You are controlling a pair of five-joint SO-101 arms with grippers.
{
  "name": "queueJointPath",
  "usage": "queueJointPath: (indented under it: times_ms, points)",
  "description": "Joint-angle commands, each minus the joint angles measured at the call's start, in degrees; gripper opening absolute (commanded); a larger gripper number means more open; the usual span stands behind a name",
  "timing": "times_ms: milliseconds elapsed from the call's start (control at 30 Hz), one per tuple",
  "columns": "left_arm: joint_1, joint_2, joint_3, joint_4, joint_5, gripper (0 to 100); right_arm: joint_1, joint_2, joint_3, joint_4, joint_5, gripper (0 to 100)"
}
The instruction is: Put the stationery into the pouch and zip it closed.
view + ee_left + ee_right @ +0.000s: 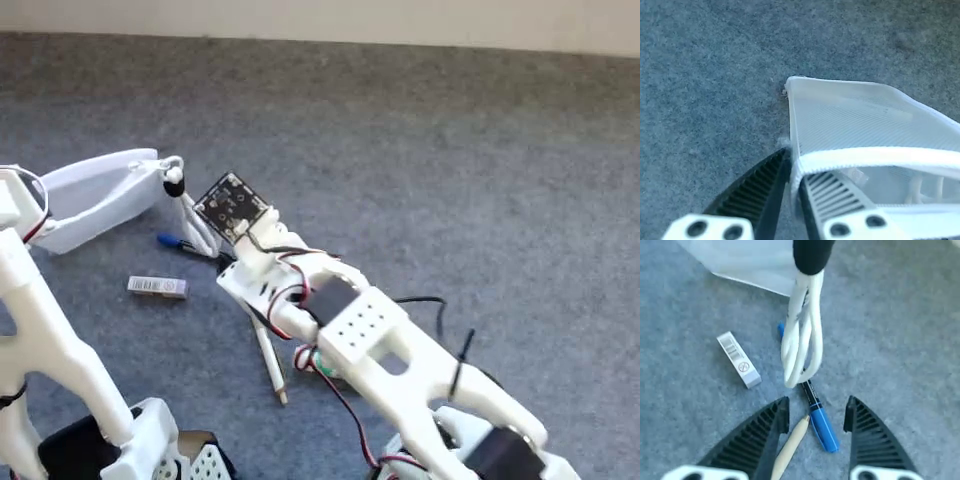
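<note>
While left pincer [792, 170] clamps 1 pouch [850, 120], right pincer [817, 402] gapes over 1 pen [823, 429], 1 pencil [790, 446]; 1 eraser [738, 359] near.

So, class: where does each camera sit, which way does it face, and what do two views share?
High view: fixed above, looking down over the table; the left arm and right arm show.
Left wrist view: on the left arm, facing down past the left gripper, shut on the pouch.
Right wrist view: on the right arm, facing down between the open right gripper at blue pen, pencil and eraser.
Shared: high and right wrist views both show those three things.
</note>
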State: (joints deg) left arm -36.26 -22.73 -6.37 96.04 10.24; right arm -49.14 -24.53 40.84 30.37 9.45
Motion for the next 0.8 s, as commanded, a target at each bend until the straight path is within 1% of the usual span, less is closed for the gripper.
queueJointPath:
  times_ms: [0, 133, 233, 400, 500, 667, 767]
  points:
    - [-0.66, -0.22, 0.22, -1.32, 0.09, 1, 0.40, 5.32, -1.10, -4.00, 0.53, 17.5]
    - [-1.27, -0.22, 0.75, -1.32, 0.00, 1, 0.66, 12.35, -2.86, -6.64, 0.53, 17.5]
    - [-2.51, -0.22, 0.57, -1.32, 0.00, 1, 1.27, 18.59, -5.85, -6.55, 0.53, 17.5]
    - [-2.42, -0.22, 0.48, -1.32, 0.09, 1, 2.86, 27.38, -10.24, -6.55, 0.53, 17.5]
    - [-2.42, -0.22, 0.40, -1.32, 0.18, 1, 4.09, 30.29, -12.44, -6.55, 0.53, 17.3]
    - [-2.42, -0.22, 0.66, -1.32, 0.18, 1, 3.82, 32.40, -13.14, -6.46, 0.62, 17.3]
    - [-2.42, -0.22, 0.75, -1.32, 0.18, 1, 3.91, 33.54, -13.14, -6.46, 0.62, 12.5]
